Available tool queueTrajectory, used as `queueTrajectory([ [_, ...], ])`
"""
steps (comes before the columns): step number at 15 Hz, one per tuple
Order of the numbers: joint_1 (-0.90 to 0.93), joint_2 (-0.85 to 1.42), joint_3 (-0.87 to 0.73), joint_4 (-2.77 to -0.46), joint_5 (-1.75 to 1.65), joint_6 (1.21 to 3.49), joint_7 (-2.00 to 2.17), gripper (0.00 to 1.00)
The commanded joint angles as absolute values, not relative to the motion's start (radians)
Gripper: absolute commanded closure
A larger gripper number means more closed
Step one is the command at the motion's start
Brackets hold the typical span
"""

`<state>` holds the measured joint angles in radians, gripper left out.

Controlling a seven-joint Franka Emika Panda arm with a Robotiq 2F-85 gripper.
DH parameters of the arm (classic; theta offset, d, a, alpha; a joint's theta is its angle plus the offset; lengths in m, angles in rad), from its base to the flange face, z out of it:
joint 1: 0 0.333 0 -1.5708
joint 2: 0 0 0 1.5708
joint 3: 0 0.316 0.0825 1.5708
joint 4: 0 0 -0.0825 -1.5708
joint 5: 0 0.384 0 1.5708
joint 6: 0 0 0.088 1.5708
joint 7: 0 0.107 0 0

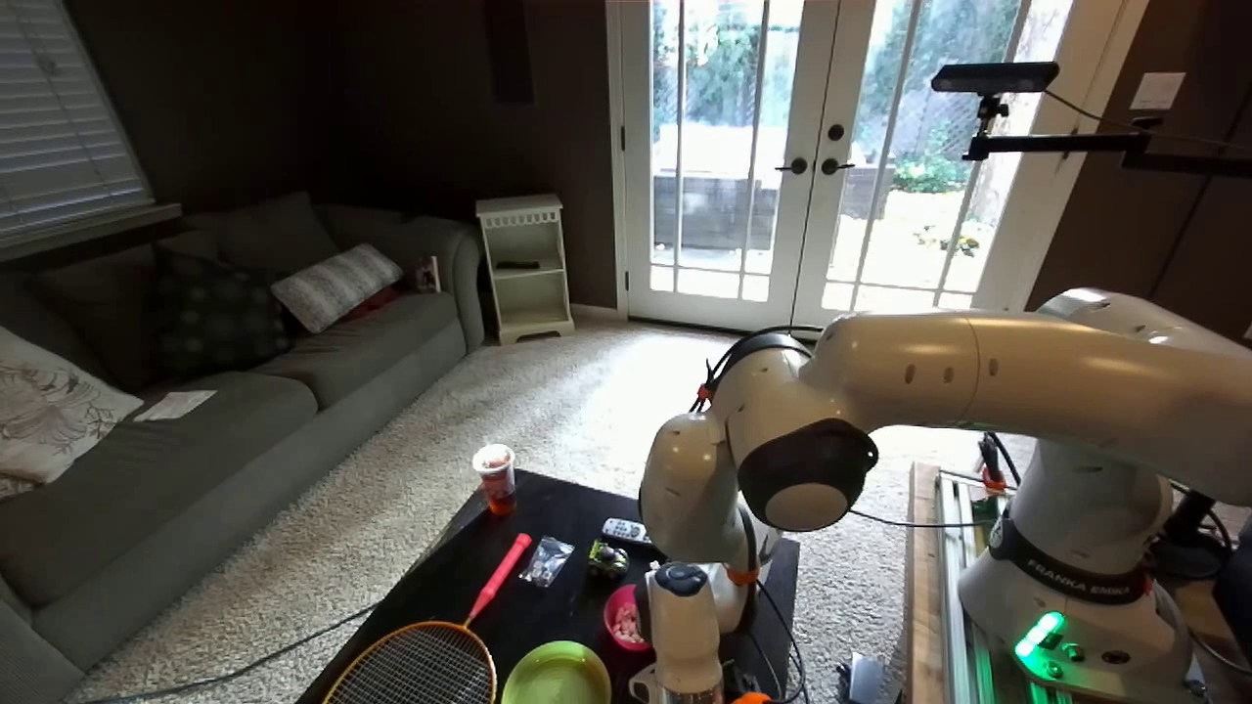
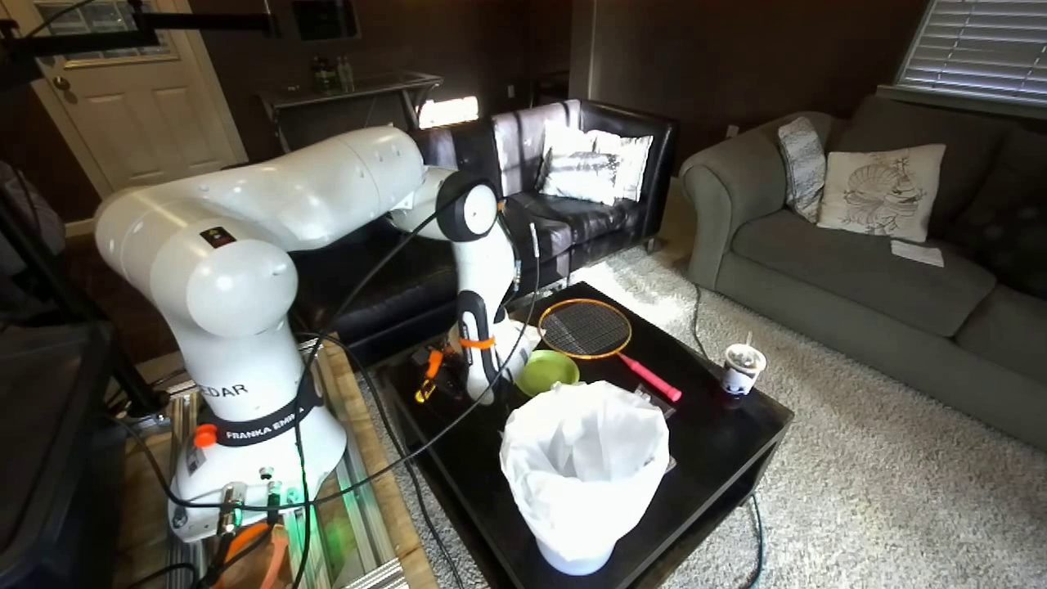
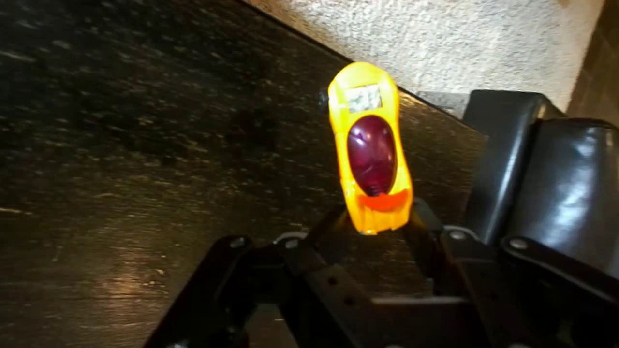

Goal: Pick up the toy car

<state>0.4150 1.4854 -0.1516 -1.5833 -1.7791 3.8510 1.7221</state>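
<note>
The toy car (image 3: 373, 150) is yellow with a dark purple oval canopy and a red-orange rear strip. In the wrist view it sits at the fingertips, its rear end between them. My gripper (image 3: 381, 209) is shut on the rear part of the car, one finger touching each side. The dark table behind is blurred while the car is sharp; the height above the table is hard to judge. In an exterior view a small yellow patch, likely the car (image 2: 424, 392), shows beside the dark gripper (image 2: 440, 378). In an exterior view the bottom edge of the picture cuts off the gripper's fingers.
A black coffee table (image 2: 712, 442) holds a white lined bin (image 2: 585, 483), a green bowl (image 1: 558, 677), a pink bowl (image 1: 626, 618), a racket (image 1: 416, 665), a remote (image 1: 626, 531), a small green-black object (image 1: 607, 558) and a cup (image 1: 496, 479). A black sofa (image 3: 522, 164) is beyond the edge.
</note>
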Motion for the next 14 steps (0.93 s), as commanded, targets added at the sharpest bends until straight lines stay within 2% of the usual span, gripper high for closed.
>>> queueTrajectory([
  [1, 0.537, 1.485, -0.234, -1.539, -1.863, 3.776, 1.968, 0.89],
  [7, 0.786, 1.487, -0.438, -1.561, -1.916, 3.753, 2.209, 0.89],
  [11, 0.705, 1.517, -0.373, -1.388, -1.989, 3.714, 2.110, 0.88],
  [14, 0.584, 1.496, -0.252, -1.334, -1.947, 3.549, 1.916, 0.89],
])
